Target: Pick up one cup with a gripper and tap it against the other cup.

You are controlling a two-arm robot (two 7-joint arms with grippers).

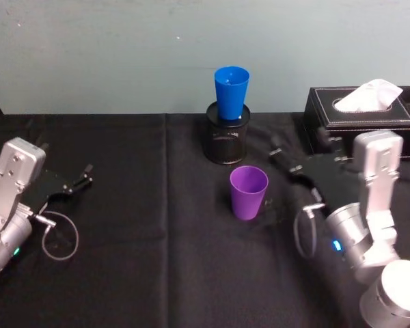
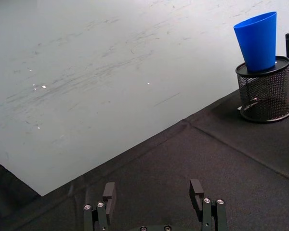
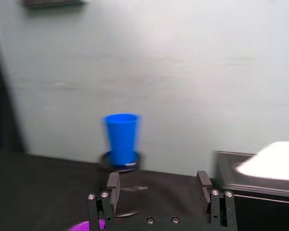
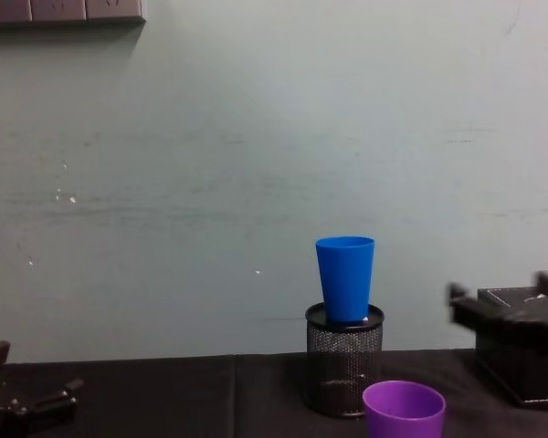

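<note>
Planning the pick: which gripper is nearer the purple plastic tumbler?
The right gripper, open, just to the right of the purple plastic tumbler. The left gripper, also open, sits far off near the table's left edge.

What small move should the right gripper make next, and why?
Probably ease the right gripper forward and down toward the purple plastic tumbler. Its jaws stand open and empty, apart from that tumbler, which stands upright on the black cloth. The blue plastic tumbler sits on the black mesh pen holder behind it. The left gripper rests far off.

Purple cup [image 3: 85, 225] mostly cut off
</note>
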